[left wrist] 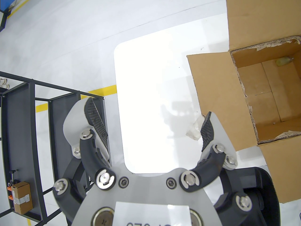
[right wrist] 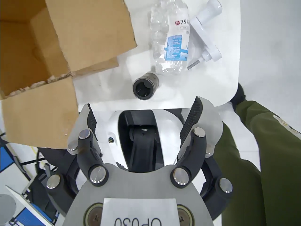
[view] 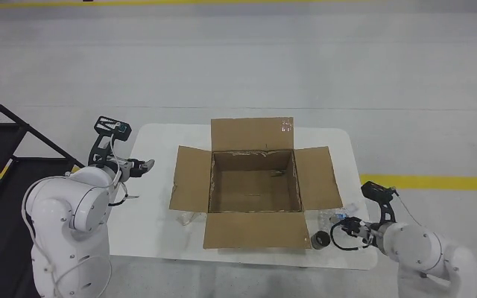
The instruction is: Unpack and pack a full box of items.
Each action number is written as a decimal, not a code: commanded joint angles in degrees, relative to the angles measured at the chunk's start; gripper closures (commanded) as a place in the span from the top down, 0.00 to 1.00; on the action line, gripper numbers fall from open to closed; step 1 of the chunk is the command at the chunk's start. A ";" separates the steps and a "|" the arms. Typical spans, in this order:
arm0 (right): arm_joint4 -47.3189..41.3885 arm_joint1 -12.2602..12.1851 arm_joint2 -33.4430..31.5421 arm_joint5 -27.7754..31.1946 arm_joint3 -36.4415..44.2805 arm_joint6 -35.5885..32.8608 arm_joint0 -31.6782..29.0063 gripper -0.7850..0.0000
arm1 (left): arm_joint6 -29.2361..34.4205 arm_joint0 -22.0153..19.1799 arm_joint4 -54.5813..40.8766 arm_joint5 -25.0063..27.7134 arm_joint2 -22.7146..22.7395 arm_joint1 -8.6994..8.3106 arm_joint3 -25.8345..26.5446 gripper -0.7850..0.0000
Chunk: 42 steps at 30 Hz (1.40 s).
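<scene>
one cardboard box [view: 253, 231] stands mid table [view: 156, 141], four flaps opened outward, one small yellowish item [left wrist: 284, 60] in a far corner inside. near the table's near right corner lie one clear bottle [right wrist: 170, 41], one white fitting [right wrist: 205, 32] and one dark cylinder [right wrist: 145, 88], close together. one crumpled wrap [left wrist: 195, 128] shows at the left flap's edge. left gripper [left wrist: 149, 106] hangs over the table's left edge, right gripper [right wrist: 143, 102] over the near right corner; both jaws wide apart, holding nothing.
</scene>
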<state>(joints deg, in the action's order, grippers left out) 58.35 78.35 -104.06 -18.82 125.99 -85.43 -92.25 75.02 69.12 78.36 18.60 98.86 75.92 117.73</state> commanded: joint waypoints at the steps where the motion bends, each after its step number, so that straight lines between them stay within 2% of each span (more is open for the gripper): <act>1: -5.66 0.12 -2.96 -1.57 0.92 1.54 0.22 0.97 | 0.00 0.00 0.00 0.00 0.00 0.00 0.00 1.00; 4: -14.60 0.27 -6.83 -4.06 1.44 4.04 1.30 1.00 | 0.00 0.00 0.00 0.00 0.00 0.00 0.00 1.00; 6: -19.47 0.21 -9.16 -3.24 0.47 6.83 2.16 1.00 | 0.00 0.00 0.00 0.00 0.00 0.00 0.00 1.00; 10: -26.18 0.02 -11.20 -1.65 -4.91 10.92 4.58 0.98 | 0.00 0.00 0.00 0.00 0.00 0.00 0.00 1.00; 11: -28.81 -0.05 -11.67 -1.22 -7.41 12.11 5.59 0.95 | 0.00 0.00 0.00 0.00 0.00 0.00 0.00 1.00; 12: -30.79 -0.12 -11.96 -0.90 -9.34 12.82 6.49 0.87 | 0.00 0.00 0.00 0.00 0.00 0.00 0.00 1.00; 14: -33.18 -0.35 -12.09 0.41 -12.65 13.86 7.91 0.56 | 0.00 0.00 0.00 0.00 0.00 0.00 0.00 1.00; 15: -34.47 -0.45 -11.79 0.71 -14.22 13.84 8.60 0.49 | 0.00 0.00 0.00 0.00 0.00 0.00 0.00 1.00; 17: -34.39 -0.76 -11.20 1.25 -16.63 13.75 9.56 0.44 | 0.00 0.00 0.00 0.00 0.00 0.00 0.00 1.00; 18: -34.33 -0.98 -10.39 0.97 -18.96 13.50 10.55 0.33 | 0.00 0.00 0.00 0.00 0.00 0.00 0.00 1.00; 19: -34.98 -1.13 -10.04 1.13 -20.86 13.58 11.64 0.13 | 0.00 0.00 0.00 0.00 0.00 0.00 0.00 1.00; 20: -34.10 -1.35 -9.53 1.10 -22.68 13.73 12.48 0.00 | 0.00 0.00 0.00 0.00 0.00 0.00 0.00 1.00; 25: -33.92 -2.08 -7.30 2.05 -28.12 13.91 15.79 0.00 | 0.00 0.00 0.00 0.00 0.00 0.00 0.00 1.00; 36: -33.89 -2.13 -7.22 2.03 -28.32 13.94 15.89 0.00 | 0.00 0.00 0.00 0.00 0.00 0.00 0.00 1.00; 39: -35.87 -2.08 -6.84 4.39 -28.23 17.89 14.78 0.00 | 0.00 0.00 0.00 0.00 0.00 0.00 0.00 1.00; 42: -40.14 -2.11 -7.63 6.28 -31.54 22.53 14.94 0.00 | 0.00 0.00 0.00 0.00 0.00 0.00 0.00 1.00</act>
<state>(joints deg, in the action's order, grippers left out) 20.40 76.27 -111.34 -13.36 95.91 -64.31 -77.57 75.02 69.12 78.36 18.60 98.86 75.92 117.73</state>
